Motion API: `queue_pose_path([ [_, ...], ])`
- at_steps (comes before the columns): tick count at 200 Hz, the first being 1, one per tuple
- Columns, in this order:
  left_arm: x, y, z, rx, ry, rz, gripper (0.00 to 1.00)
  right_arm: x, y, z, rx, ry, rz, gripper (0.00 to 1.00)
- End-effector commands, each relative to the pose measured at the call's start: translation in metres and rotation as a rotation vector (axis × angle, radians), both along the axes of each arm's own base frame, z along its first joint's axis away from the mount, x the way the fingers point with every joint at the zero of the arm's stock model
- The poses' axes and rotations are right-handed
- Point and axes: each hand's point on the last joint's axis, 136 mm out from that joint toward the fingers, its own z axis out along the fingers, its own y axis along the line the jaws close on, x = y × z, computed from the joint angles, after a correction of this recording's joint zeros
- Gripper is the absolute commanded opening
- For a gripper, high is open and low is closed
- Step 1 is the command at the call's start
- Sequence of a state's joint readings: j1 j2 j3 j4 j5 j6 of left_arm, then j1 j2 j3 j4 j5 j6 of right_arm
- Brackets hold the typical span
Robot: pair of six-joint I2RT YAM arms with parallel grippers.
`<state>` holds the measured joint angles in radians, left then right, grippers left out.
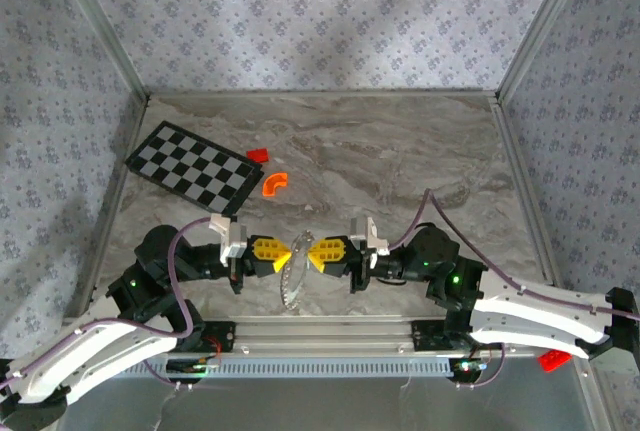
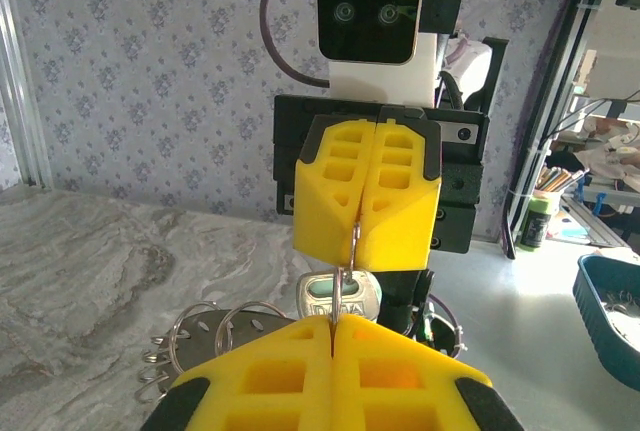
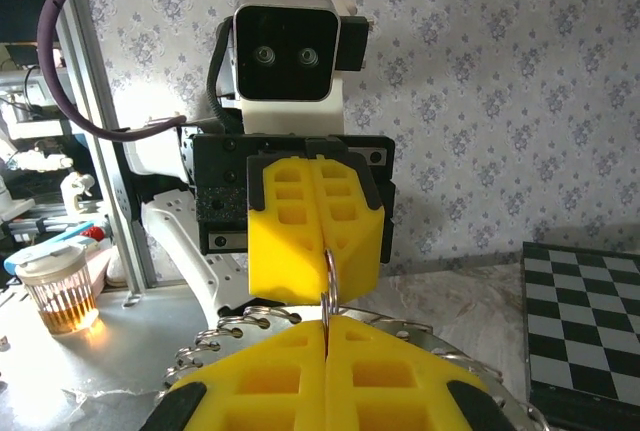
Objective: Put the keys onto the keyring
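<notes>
Two patterned blue-grey walls flank a grey marbled bench (image 1: 400, 151) bearing, left to right, a checkerboard (image 1: 195, 166), a red block (image 1: 258, 154) and an orange curved bit (image 1: 274, 183). The keyring (image 1: 293, 279), a thin silvery ring with a looped fringe, is held up in the air near the front, its wire pinched between the closed fingers of the left end effector (image 1: 284, 251) and of the right end effector (image 1: 313, 252). The key (image 2: 338, 296), pale whitish-green, sits just behind the wire, apparently on the ring. Off the bench: a jar (image 3: 58, 296) of amber liquid; a blue bin (image 2: 610, 311), contents unclear.

Floral grey-blue walls (image 1: 300, 11) (edged by metal posts (image 1: 100, 26)) enclose a marbled grey tabletop (image 1: 400, 151).
</notes>
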<state>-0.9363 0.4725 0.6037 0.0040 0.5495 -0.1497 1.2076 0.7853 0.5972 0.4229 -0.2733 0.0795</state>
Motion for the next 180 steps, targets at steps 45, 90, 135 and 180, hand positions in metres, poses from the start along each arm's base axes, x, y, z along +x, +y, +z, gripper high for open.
queue_pose_path([
  [45,-0.0020,0.0017,0.0164,-0.056,-0.059,0.002,0.00,0.0009,-0.0034,0.0108,0.035,-0.038,-0.028,0.00],
  [90,-0.0017,0.0016,0.0160,-0.055,-0.058,0.004,0.00,0.0013,-0.0024,0.0095,0.030,-0.035,-0.029,0.00],
  [135,-0.0010,0.0014,0.0154,-0.054,-0.056,0.007,0.00,0.0013,-0.0019,0.0080,0.026,-0.034,-0.028,0.00],
  [180,-0.0008,0.0011,0.0145,-0.052,-0.055,0.007,0.00,0.0021,-0.0011,0.0083,0.028,-0.036,-0.031,0.00],
])
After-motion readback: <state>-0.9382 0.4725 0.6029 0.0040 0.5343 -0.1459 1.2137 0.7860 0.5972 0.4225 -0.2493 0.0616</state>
